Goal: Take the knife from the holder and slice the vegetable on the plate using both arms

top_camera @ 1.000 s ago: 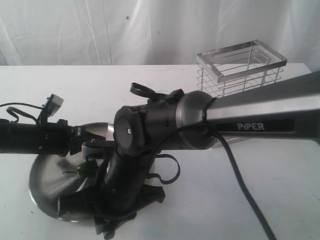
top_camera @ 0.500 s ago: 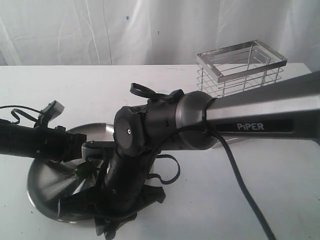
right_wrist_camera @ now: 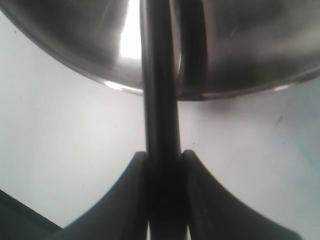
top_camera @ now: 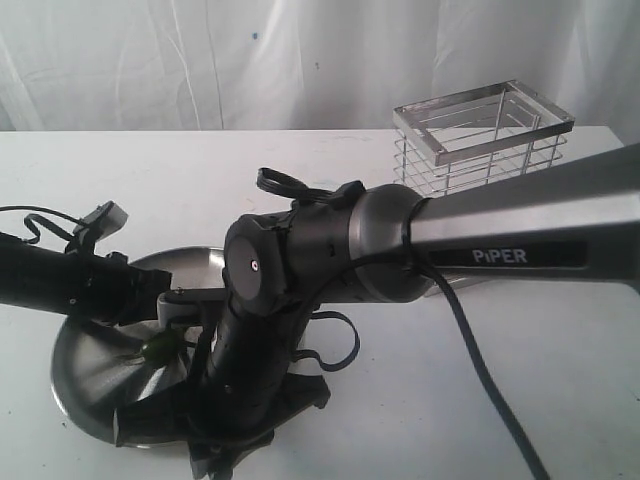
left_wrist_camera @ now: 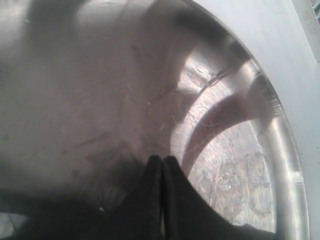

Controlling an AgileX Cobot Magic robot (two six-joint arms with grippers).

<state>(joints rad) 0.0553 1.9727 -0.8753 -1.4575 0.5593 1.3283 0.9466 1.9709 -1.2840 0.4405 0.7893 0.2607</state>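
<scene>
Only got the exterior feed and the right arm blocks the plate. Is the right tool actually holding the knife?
Observer: Yes. The right wrist view shows the right tool shut on the knife, which reaches across the plate rim.
Operator: Left tool gripping the chilli?
Observer: No. In the left wrist view the left tool is shut with nothing between its fingers, over bare plate. No chilli shows in that view.
</scene>
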